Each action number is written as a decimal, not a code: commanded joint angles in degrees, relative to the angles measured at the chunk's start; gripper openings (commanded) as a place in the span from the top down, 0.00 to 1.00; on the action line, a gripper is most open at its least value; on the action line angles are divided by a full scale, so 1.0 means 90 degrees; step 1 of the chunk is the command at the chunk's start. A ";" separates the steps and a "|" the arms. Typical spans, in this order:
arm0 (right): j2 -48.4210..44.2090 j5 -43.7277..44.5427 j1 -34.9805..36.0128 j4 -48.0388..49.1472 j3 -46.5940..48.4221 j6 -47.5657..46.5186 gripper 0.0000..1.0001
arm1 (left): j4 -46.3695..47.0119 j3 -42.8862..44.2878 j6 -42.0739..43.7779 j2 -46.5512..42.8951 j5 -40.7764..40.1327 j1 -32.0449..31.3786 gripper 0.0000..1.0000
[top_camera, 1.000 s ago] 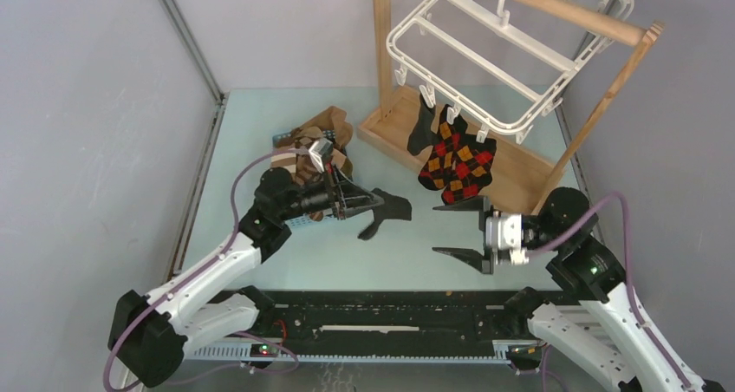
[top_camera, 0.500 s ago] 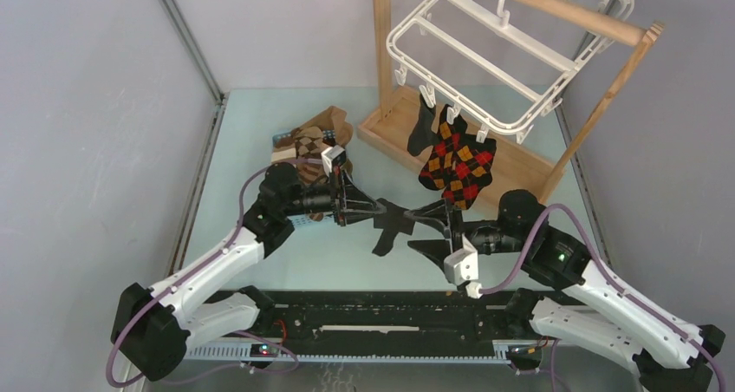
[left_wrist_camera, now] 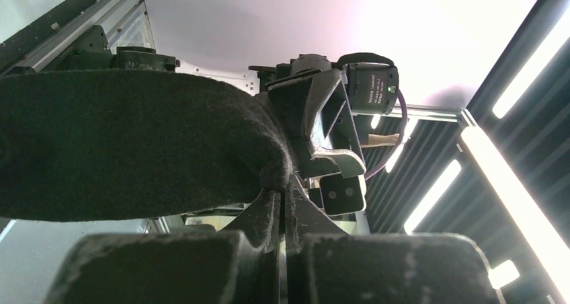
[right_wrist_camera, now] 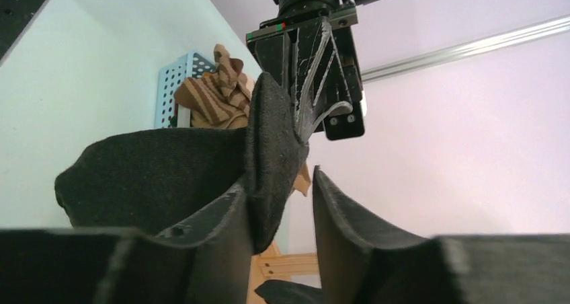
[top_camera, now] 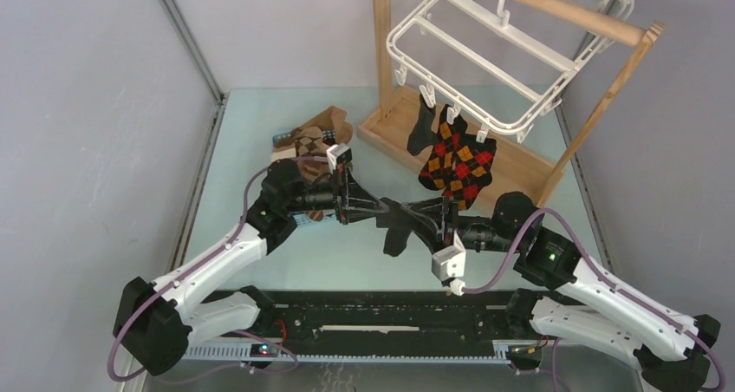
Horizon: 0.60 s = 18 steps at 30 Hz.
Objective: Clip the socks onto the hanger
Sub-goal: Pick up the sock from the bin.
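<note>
Hanger: far corner cut by the overhead view's upper edge. Wooden stand: left post cut likewise. Blue basket: largely covered by brown striped socks. Black sock: left end off-frame in the left wrist view.

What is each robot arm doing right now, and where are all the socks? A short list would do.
left gripper: shut on a plain black sock, held up between the arms
right gripper: open, one finger on each side of that sock
hanger: hooked over the wooden stand
hanging from clips: one black sock, one argyle sock
basket: brown striped socks inside
</note>
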 commanded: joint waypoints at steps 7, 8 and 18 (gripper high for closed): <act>-0.0346 -0.0350 0.0180 0.0122 0.0006 0.0222 1.00 | 0.0375 0.0366 -0.0170 0.0116 0.0073 -0.0017 0.88; -0.0334 -0.0353 0.0172 0.0048 0.0052 0.0505 1.00 | 0.0378 0.0362 -0.0165 0.0126 0.0060 -0.0007 0.81; -0.0130 -0.1822 -0.1563 -0.0086 0.0772 0.5618 1.00 | -0.1619 0.0940 0.4343 -0.1082 -0.1125 0.0396 0.31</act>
